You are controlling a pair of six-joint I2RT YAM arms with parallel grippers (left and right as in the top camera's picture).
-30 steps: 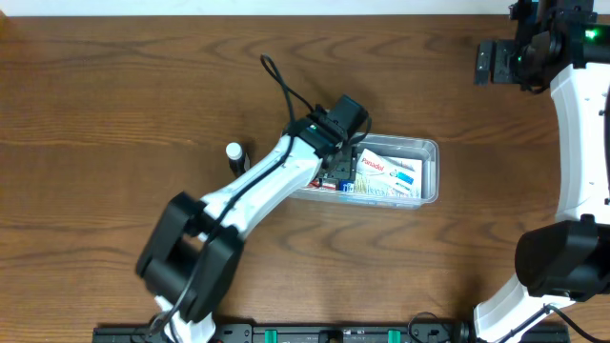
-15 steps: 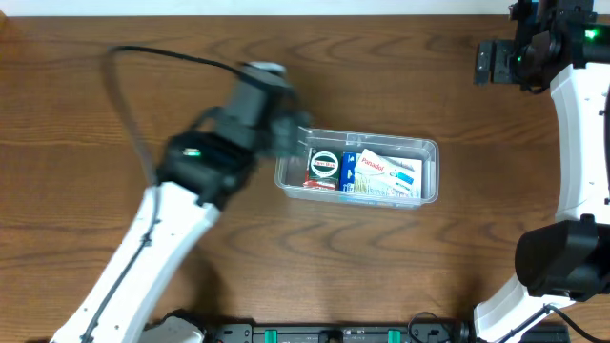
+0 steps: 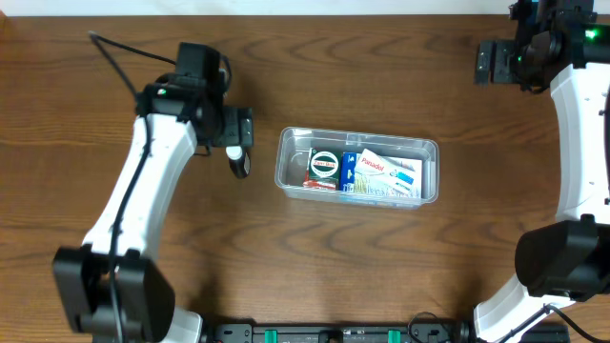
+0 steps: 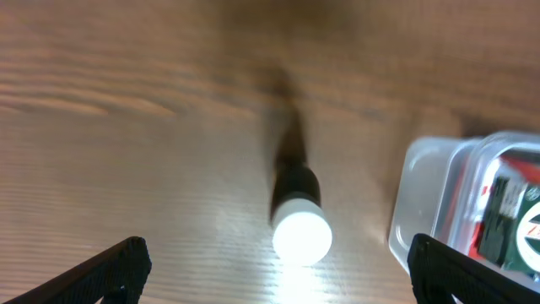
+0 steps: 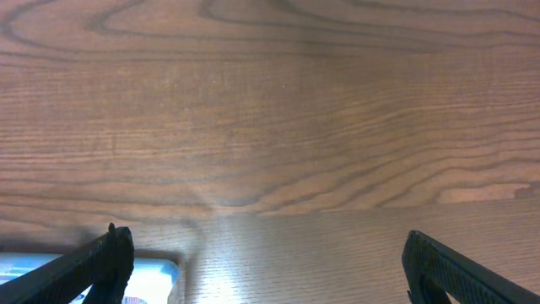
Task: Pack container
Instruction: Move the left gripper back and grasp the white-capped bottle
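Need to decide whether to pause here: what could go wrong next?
1. The small tube seems to stand on end below the open left gripper; an off-centre finger could tip it and let it roll.
2. The container sits close beside it and already holds boxes, so a finger may bump its wall, or the tube may not fit easily.

We log a brown wood-grain table (image 3: 381,276). On it sits a small black tube w/ white cap (image 3: 238,162); upright or lying, unclear. Near it are 3 small boxes side by side: red/white box w/ round label (image 3: 324,168), blue box (image 3: 347,170), white "Panadol" box (image 3: 389,173).
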